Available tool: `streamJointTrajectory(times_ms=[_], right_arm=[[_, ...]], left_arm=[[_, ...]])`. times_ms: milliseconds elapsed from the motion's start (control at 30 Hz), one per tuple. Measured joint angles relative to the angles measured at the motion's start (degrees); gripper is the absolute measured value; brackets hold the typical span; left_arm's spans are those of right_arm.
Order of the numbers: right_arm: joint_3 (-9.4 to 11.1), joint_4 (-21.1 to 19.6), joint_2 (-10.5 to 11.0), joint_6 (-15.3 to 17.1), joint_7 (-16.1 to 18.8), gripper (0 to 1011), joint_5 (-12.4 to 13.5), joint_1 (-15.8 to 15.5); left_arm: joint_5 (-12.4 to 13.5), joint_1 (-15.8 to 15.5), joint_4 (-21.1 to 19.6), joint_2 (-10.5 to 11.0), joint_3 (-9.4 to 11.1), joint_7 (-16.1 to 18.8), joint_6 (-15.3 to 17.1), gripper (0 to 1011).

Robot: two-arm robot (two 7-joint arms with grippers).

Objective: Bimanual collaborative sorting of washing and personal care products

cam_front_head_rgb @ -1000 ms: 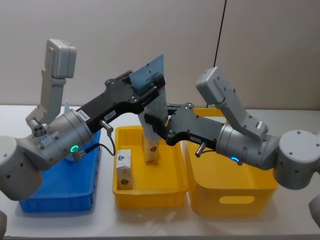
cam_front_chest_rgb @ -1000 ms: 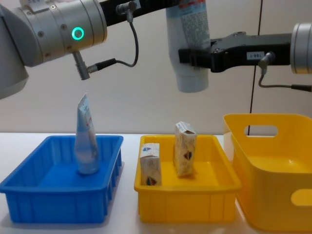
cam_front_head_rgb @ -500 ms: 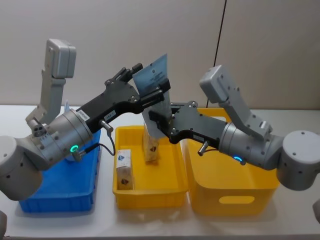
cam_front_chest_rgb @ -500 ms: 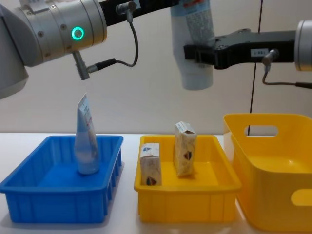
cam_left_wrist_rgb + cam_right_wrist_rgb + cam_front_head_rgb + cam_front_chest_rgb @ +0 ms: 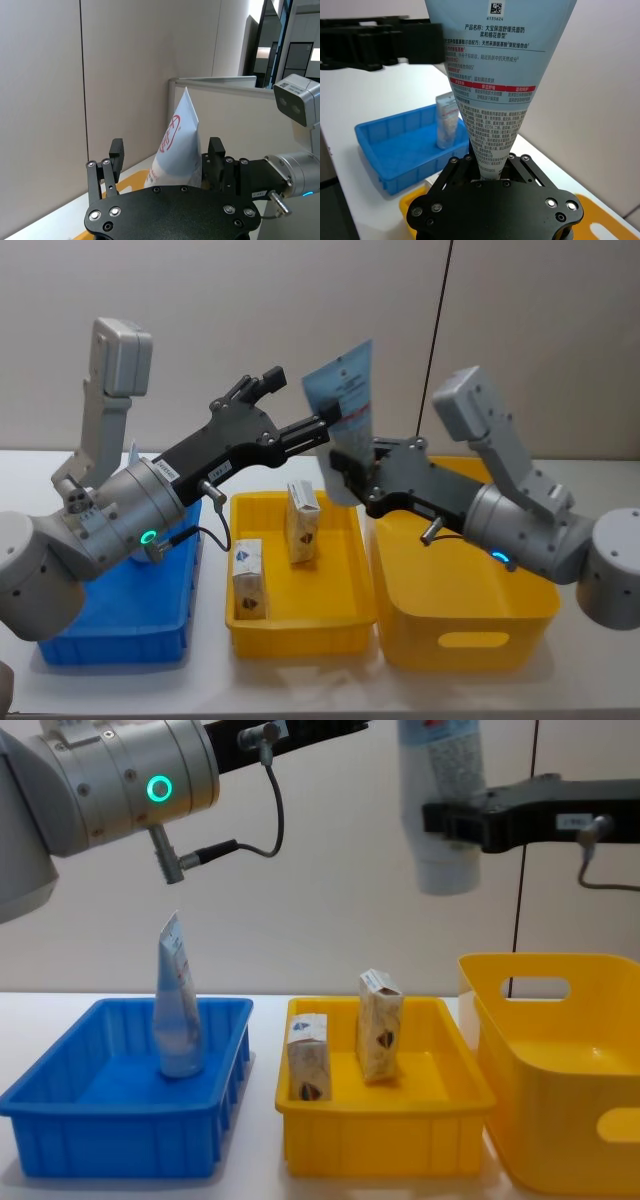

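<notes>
While your right claw [image 5: 352, 468] grips the white tube [image 5: 343, 400], your left claw [image 5: 298, 400] stands wide open beside it.
You hold the tube cap-down, high over the seam between the shallow yellow bin [image 5: 300, 635] and the deep one [image 5: 420, 642]. The left fingers [image 5: 116, 150] are spread, tips just beside the tube — touching or not, you cannot tell. The pale-blue tube [image 5: 178, 1010] stands upright in the blue bin [image 5: 110, 1150]; both cartons [image 5: 308, 1057] [image 5: 380, 1025] stand apart in the shallow bin.
</notes>
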Motion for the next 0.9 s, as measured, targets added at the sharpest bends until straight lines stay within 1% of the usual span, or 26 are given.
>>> streamJointTrajectory(times_ms=[300, 600, 800, 900], right_arm=[[2.98, -1.90, 1.19, 0.64, -3.34, 174, 0.18, -2.79], [7.02, -3.70, 2.26, 1.78, -8.02, 166, 0.24, -6.89], [9.00, -3.73, 2.46, 2.52, -10.31, 166, 0.48, -8.93], [9.89, -3.05, 2.44, 2.99, -11.18, 166, 0.66, -9.69]], left_arm=[[0.00, 0.00, 0.00, 0.00, 0.00, 0.00, 0.00, 1001], [0.00, 0.00, 0.00, 0.00, 0.00, 0.00, 0.00, 1001], [0.00, 0.00, 0.00, 0.00, 0.00, 0.00, 0.00, 1001], [0.00, 0.00, 0.00, 0.00, 0.00, 0.00, 0.00, 1001]])
